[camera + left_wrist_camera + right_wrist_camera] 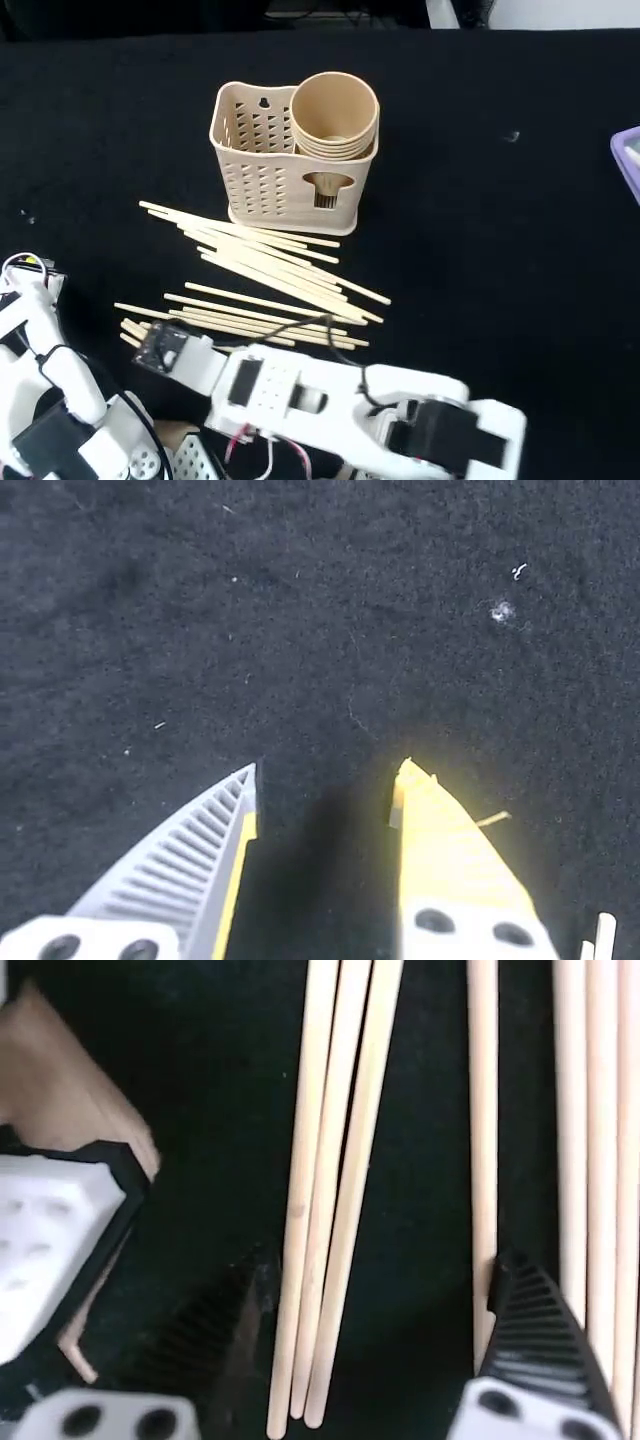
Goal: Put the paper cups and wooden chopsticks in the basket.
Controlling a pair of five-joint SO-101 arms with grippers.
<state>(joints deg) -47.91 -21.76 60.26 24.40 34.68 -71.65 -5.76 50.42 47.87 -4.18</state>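
Right hand (378, 1272) low, spread apart astride wooden chopsticks (335, 1160) (lying flat), left hand (328, 772) apart above black cloth (300, 600).

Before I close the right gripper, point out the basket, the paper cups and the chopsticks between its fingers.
basket (258, 188): high view, perforated front wall.
paper cups (333, 112): high view, inside of the top cup.
chopsticks (324, 1210): right wrist view, middle stick of the three.
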